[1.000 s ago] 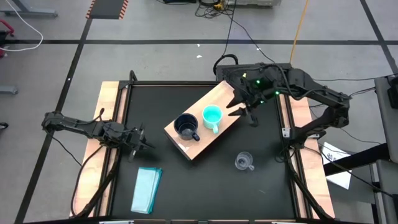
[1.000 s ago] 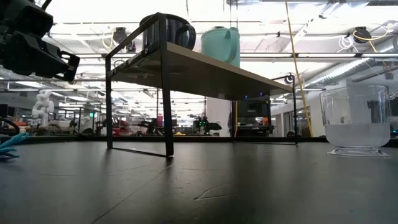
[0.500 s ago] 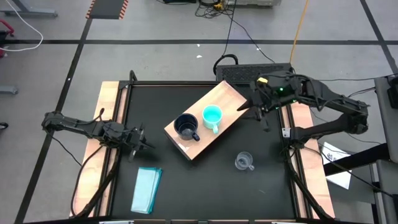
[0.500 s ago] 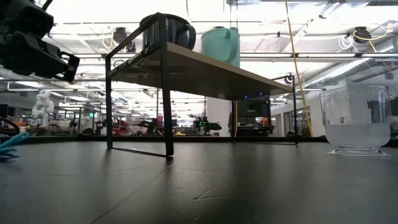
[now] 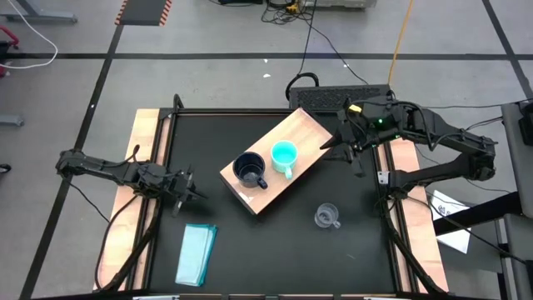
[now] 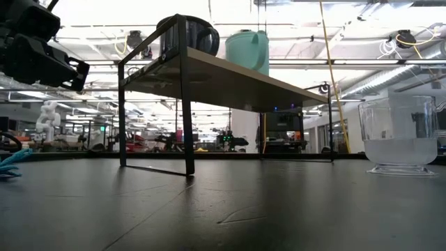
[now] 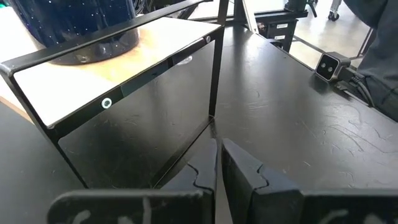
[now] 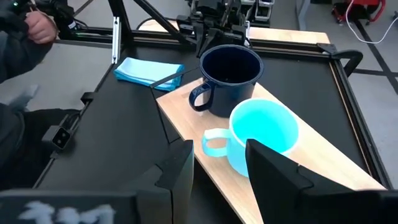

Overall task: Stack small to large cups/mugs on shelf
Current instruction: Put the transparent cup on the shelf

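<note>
On table, shelf lies diagonal; mugs upright.

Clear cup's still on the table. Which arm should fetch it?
Right. The right gripper hangs open by the shelf, nearer the clear cup. The left gripper waits shut across the table.

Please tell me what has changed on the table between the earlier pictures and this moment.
The right gripper has drawn back from over the shelf, beside the turquoise mug, to just past the shelf's far right end, fingers open and empty. The navy mug, the clear cup on the table, the pale-teal cloth and the left gripper stayed as they were.
</note>
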